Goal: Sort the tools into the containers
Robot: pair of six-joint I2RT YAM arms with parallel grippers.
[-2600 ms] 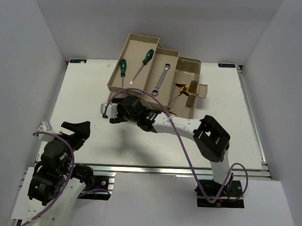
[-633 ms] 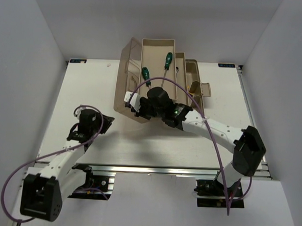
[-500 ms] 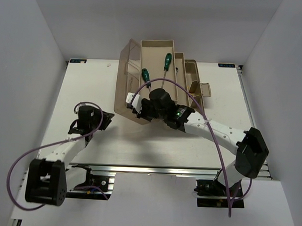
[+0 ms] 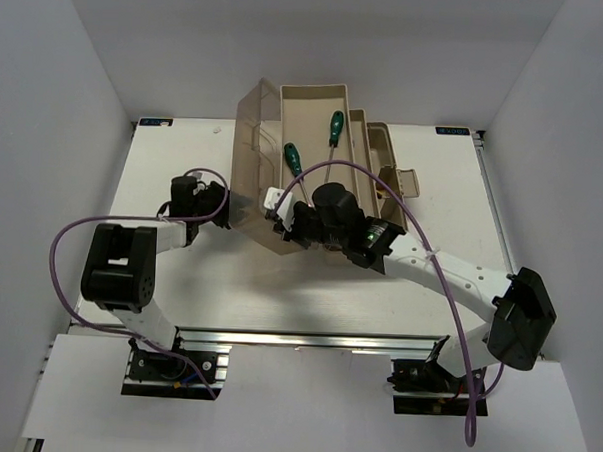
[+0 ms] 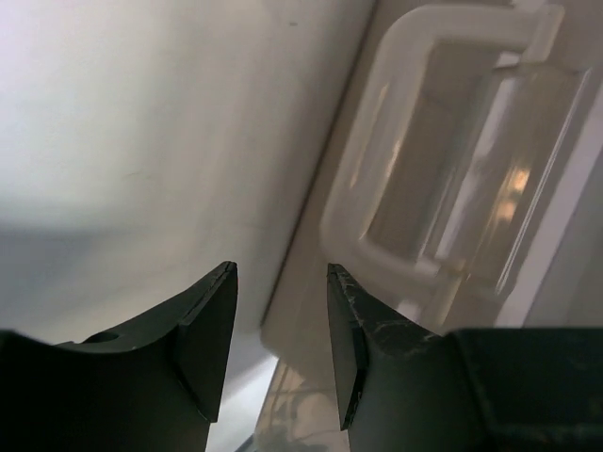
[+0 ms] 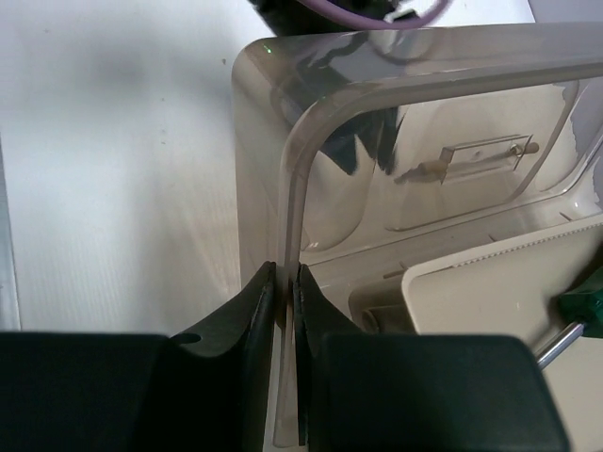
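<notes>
Top view: right pincer (image 4: 282,221) at near edge of raised translucent lid (image 4: 251,154). Two green screwdrivers (image 4: 291,154) lie in tray (image 4: 311,111) beyond it. Left pincer (image 4: 223,197) just left of lid.
Left wrist view: fingers apart, white handle (image 5: 396,188) ahead, to their right.
Right wrist view: fingers clamped on lid rim.

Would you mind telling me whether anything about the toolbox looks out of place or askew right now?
The translucent lid stands half-raised and tilted, neither open nor shut, held by the right gripper pinching its rim. The left gripper hovers open beside the white handle. Nothing looks spilled or broken.
</notes>
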